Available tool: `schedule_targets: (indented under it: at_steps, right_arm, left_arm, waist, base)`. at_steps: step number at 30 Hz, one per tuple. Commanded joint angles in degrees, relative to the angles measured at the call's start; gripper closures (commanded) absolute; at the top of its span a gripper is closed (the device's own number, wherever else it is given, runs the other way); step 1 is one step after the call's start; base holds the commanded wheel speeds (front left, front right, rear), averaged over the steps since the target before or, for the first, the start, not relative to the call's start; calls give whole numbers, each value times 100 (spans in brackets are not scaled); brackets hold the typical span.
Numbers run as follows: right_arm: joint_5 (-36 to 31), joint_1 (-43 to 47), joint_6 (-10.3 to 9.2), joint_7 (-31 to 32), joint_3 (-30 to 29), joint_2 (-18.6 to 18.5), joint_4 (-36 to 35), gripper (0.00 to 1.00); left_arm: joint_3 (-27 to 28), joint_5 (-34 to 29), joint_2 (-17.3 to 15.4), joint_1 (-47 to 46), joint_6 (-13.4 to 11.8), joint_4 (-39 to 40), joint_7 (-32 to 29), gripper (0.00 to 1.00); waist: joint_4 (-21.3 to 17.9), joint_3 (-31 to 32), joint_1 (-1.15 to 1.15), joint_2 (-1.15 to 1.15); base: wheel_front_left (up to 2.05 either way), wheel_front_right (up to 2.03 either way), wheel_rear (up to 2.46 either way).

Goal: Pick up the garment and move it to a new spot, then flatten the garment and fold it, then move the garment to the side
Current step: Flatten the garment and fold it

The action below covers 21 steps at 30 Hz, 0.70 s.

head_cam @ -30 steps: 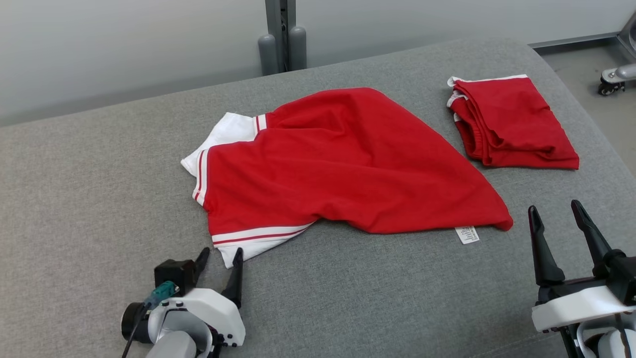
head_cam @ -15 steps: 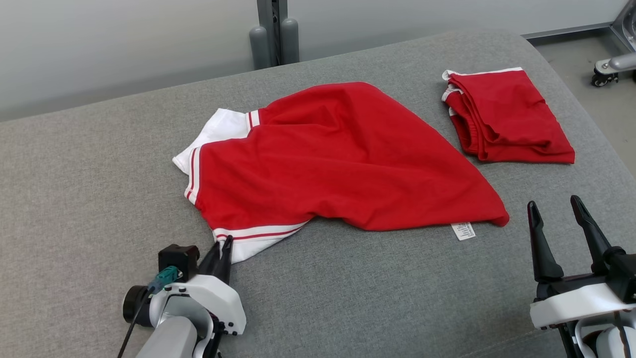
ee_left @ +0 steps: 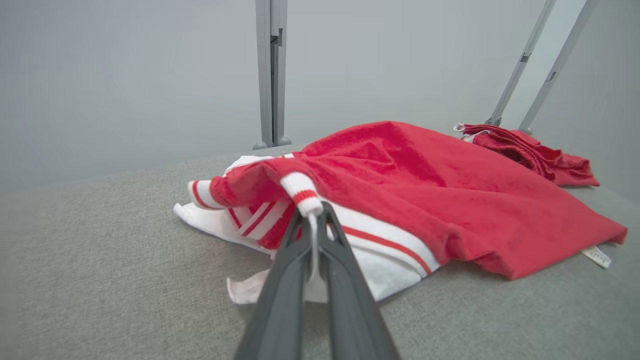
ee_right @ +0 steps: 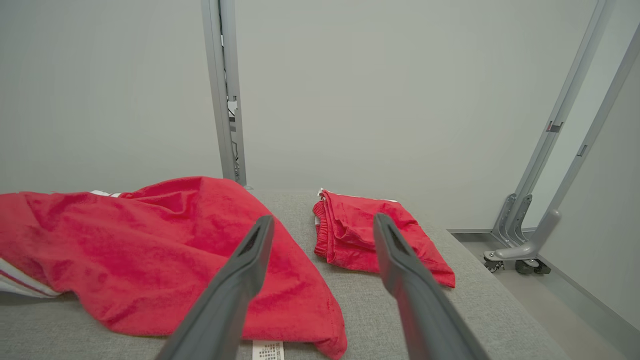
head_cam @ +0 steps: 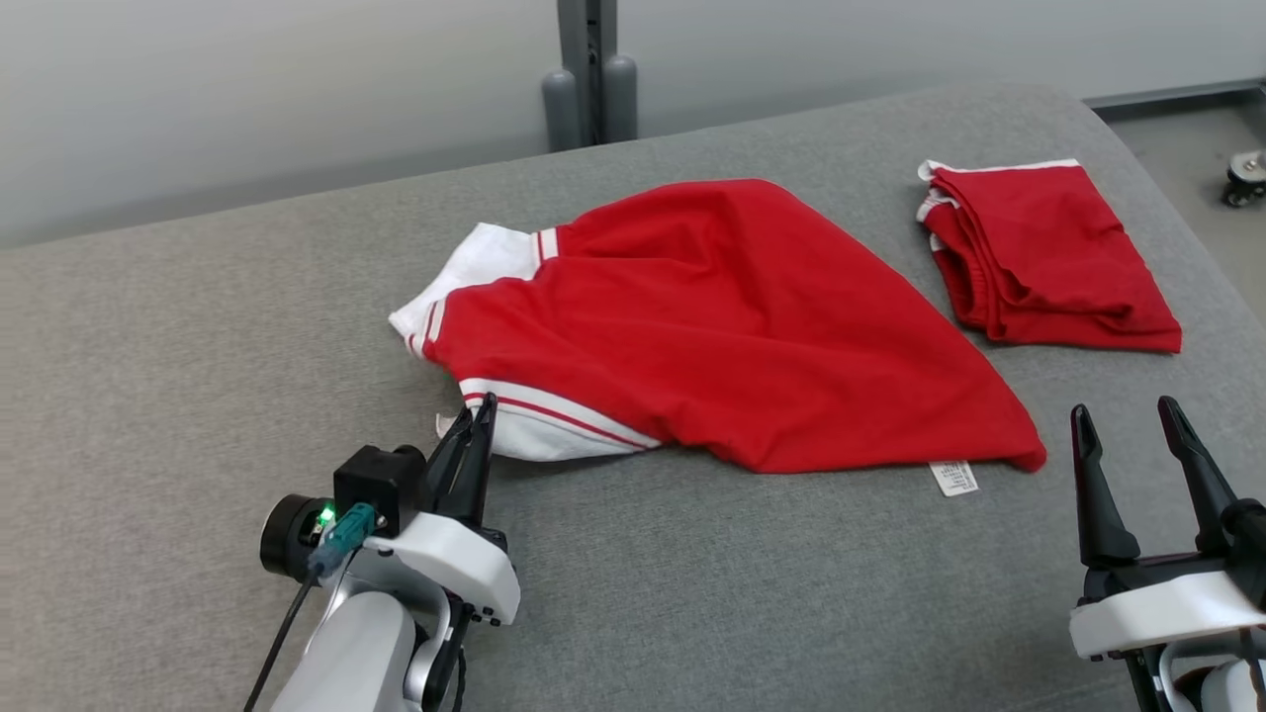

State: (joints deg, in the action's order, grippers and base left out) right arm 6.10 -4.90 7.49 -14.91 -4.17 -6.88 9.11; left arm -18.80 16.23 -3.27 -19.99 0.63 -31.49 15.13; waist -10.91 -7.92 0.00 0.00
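1. Located garment (head_cam: 732, 316) mid-pad (head_cam: 198, 326), rumpled and not yet flat. White striped trim (head_cam: 564, 427) toward 8 o'clock, label (head_cam: 954, 478) at the 4 o'clock corner.
2. Found left gripper (head_cam: 482, 410) at 8 o'clock of garment, clenched on the trim edge. Confirmed pinch in left wrist view, with cloth drawn up between fingers (ee_left: 290, 260).
3. Found right gripper (head_cam: 1124, 410) at 4 o'clock, past the label corner. Released, jaws spread, holding nothing, apart from cloth.
4. Noted second red piece (head_cam: 1048, 257), folded, between 2 and 3 o'clock, apart from garment.
5. Judged garment soft, light and limp: likely to drape, trail over pad and bunch under a single-point pull. Not fragile. Low slip risk on ribbed trim, though a thin pinch may creep.
6. Recommended a second hold at the far hem corner near label, for a lift spread between two points. Advised against mid-panel grabs, for risk of gathering both layers.
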Motion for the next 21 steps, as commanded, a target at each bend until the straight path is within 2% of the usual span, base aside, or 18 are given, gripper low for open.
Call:
schedule_targets:
  at_steps: [1,12,16,21]
  right_arm:
    - [-17,58,1,-42,-17,3,-8,0]
    - [-68,316,1,-42,-138,87,-49,0]
    - [-44,343,1,-41,-132,98,-44,0]
    - [-2,174,1,-41,14,90,-19,0]
  left_arm:
    - [31,-54,-42,60,-4,106,1,100]
    - [194,-503,-144,1368,-141,2459,0,100]
    - [244,-336,-186,1689,-185,2682,-112,100]
    - [404,-175,-283,1586,-211,2183,-237,100]
  waist:
    - [89,81,0,0]
    - [476,411,0,0]
    - [511,384,0,0]
    - [357,211,0,0]
  base:
    - [0,0,0]
    - [0,0,0]
    - [0,0,0]
    - [0,0,0]
